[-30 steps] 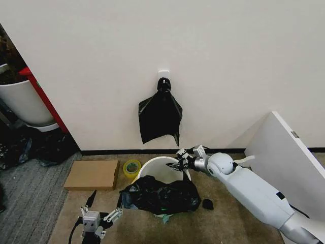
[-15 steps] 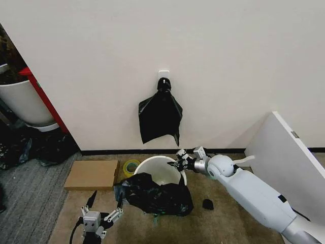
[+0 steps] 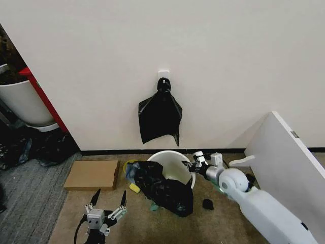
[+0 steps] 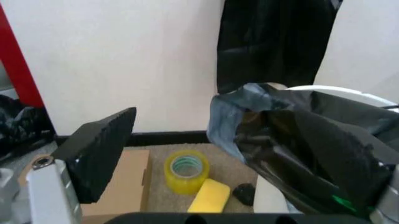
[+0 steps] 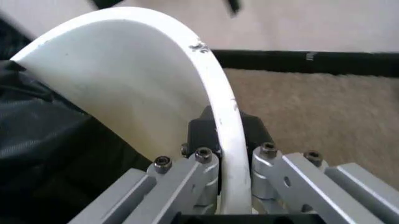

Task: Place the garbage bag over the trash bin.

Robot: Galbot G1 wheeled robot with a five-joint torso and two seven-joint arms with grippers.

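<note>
One trash bin [image 3: 172, 161] sits on the carpet by the wall, with the garbage bag [image 3: 162, 185] draped over its near rim and spilling down the front, part of it inside. The right gripper [image 3: 195, 163] is clamped on the bin's rim, one finger each side. The left gripper [image 3: 105, 212] hangs low in front, fingers spread, holding nothing. Around it: one cardboard sheet [image 3: 92, 174], one bundle of bags [image 3: 160, 114] on the wall, one tape roll [image 4: 186, 171], one yellow sponge [image 4: 209, 196].
</note>
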